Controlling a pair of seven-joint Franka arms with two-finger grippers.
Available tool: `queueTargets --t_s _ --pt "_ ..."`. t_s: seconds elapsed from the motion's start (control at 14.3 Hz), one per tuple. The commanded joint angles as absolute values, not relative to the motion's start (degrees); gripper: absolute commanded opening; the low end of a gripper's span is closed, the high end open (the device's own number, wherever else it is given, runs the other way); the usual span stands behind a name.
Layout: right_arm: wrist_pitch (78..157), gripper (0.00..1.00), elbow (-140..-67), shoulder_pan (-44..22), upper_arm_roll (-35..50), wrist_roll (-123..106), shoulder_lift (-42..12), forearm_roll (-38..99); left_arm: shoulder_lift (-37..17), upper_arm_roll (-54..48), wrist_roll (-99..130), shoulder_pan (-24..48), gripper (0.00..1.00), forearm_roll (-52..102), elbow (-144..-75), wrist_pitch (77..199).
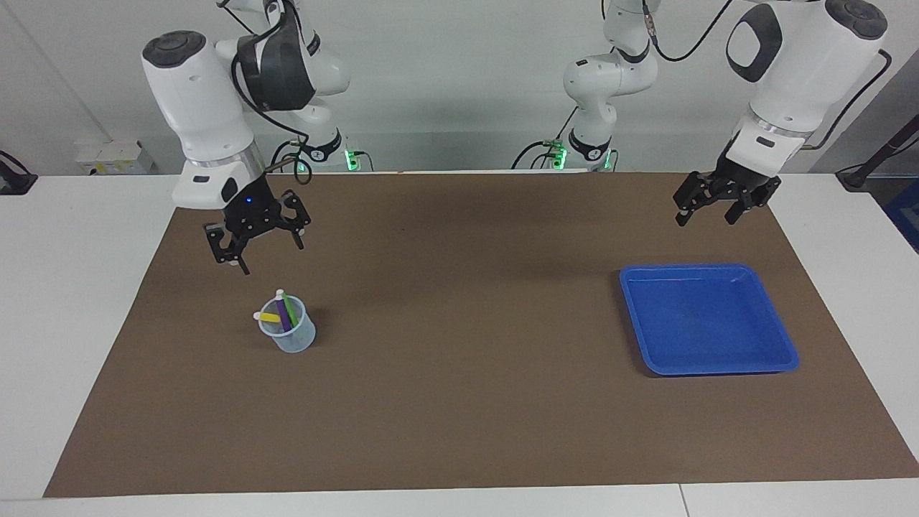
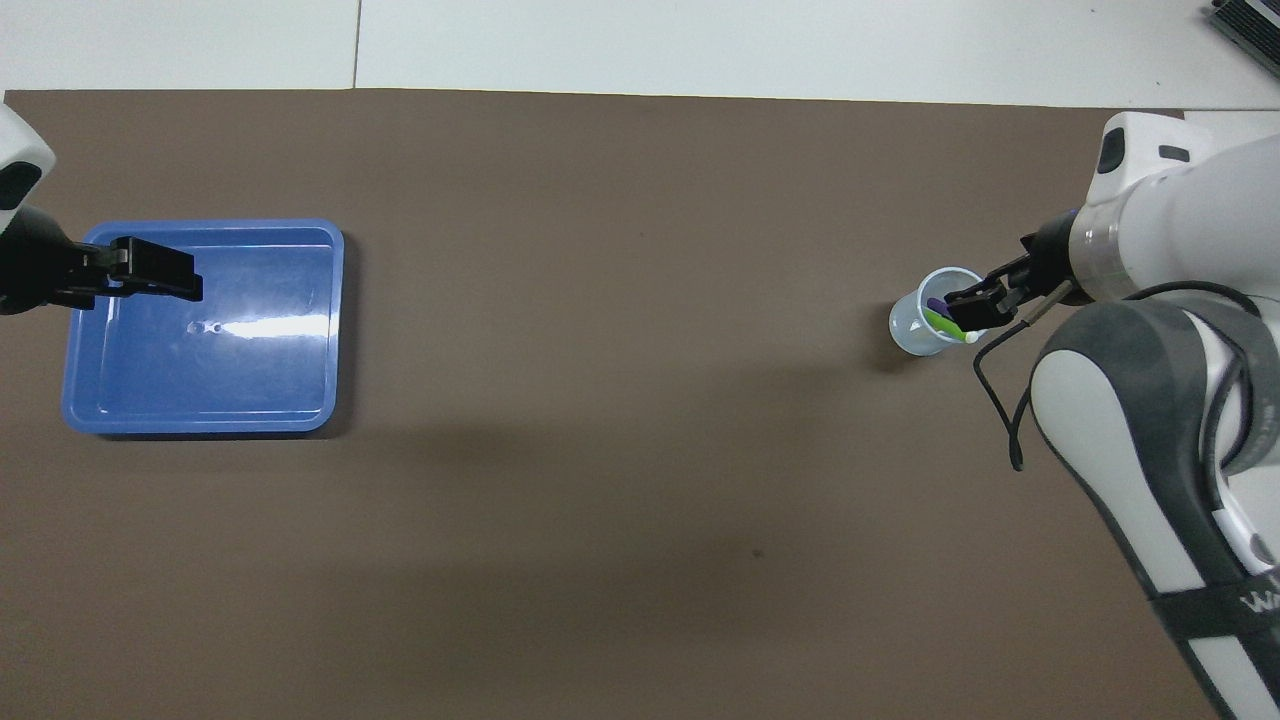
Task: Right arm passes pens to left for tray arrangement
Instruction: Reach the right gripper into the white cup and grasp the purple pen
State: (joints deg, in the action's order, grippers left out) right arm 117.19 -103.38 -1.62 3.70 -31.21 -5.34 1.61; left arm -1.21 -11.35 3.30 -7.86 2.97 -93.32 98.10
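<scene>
Three pens stand in a small translucent cup [image 1: 293,337] toward the right arm's end of the table: purple [image 1: 282,317], yellow [image 1: 270,317] and green [image 1: 290,309]. My right gripper [image 1: 269,255], with its blue wrist light, is open and hangs in the air over the cup, clear of the pens. In the overhead view the right gripper [image 2: 968,311] covers part of the cup [image 2: 918,338]; the purple pen [image 2: 936,304] and green pen [image 2: 940,322] show, the yellow is hidden. The blue tray [image 1: 707,323] lies empty at the left arm's end. My left gripper [image 1: 707,219] waits open in the air over the tray [image 2: 200,385].
A brown mat [image 1: 459,402] covers most of the white table. The right arm's black cable [image 2: 1000,400] loops down beside the cup. Both arm bases [image 1: 589,147] stand at the robots' edge of the table.
</scene>
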Motion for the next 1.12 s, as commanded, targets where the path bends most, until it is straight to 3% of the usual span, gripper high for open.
queueTargets --t_s 0.0,0.28,0.49,0.77,0.91,1.05 --pt "121.01 1.0 -105.64 -0.88 4.04 -33.13 -6.93 2.37 0.0 -11.34 3.52 -8.0 1.0 2.99 -94.13 97.73" --pt "124.44 0.86 -108.19 -0.53 4.04 -34.27 -7.29 1.76 0.0 -11.34 3.52 -8.0 1.0 2.99 -94.13 97.73" --pt "126.3 0.66 -110.91 0.09 4.04 -34.8 -7.12 1.76 0.0 -11.34 3.52 -8.0 1.0 2.9 -94.13 97.73" --pt "129.28 0.65 -112.41 1.67 4.04 -36.56 -8.17 1.76 0.0 -11.34 3.52 -8.0 1.0 2.99 -94.13 97.73" --pt "129.29 0.58 -112.76 1.58 4.04 -35.86 -8.17 1.85 0.0 -11.34 3.52 -8.0 1.0 2.9 -94.13 97.73" --pt "130.16 0.57 -113.64 1.58 4.04 -35.77 -8.17 1.85 0.0 -11.34 3.52 -8.0 1.0 2.9 -94.13 97.73"
